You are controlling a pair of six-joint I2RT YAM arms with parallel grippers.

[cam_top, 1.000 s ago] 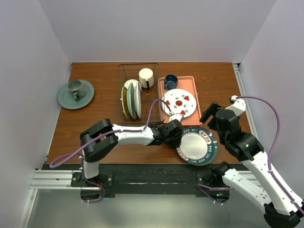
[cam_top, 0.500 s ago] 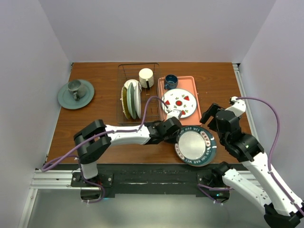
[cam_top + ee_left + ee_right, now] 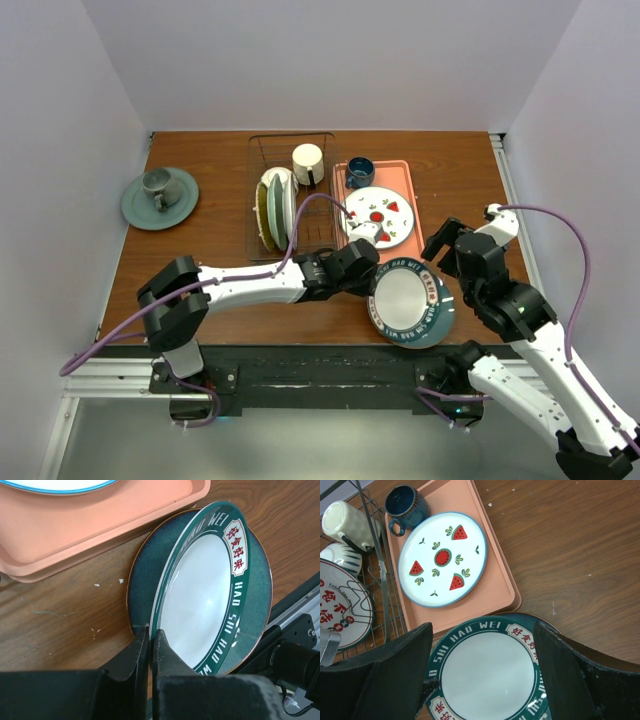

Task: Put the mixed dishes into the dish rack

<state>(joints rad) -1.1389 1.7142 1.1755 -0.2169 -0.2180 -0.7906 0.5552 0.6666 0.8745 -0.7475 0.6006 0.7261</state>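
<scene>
The left fingers (image 3: pixel 131 656) pinched the rim of the tilted teal-rimmed plate (image 3: pixel 200 600), with the dish rack (image 3: pixel 290 136) back-left of it, while the right fingers (image 3: pixel 395 680) stood spread.

Left arm (image 3: pixel 250 285) reaches low to the right, its tool (image 3: pixel 150 635) pinched on a plate (image 3: pixel 200 600) rim. Right arm (image 3: pixel 520 310) is raised, its tool (image 3: pixel 482 650) spread wide, gripping nothing.

Bright, even light; faint sheen on the teal-rimmed plate (image 3: pixel 200 605).
</scene>
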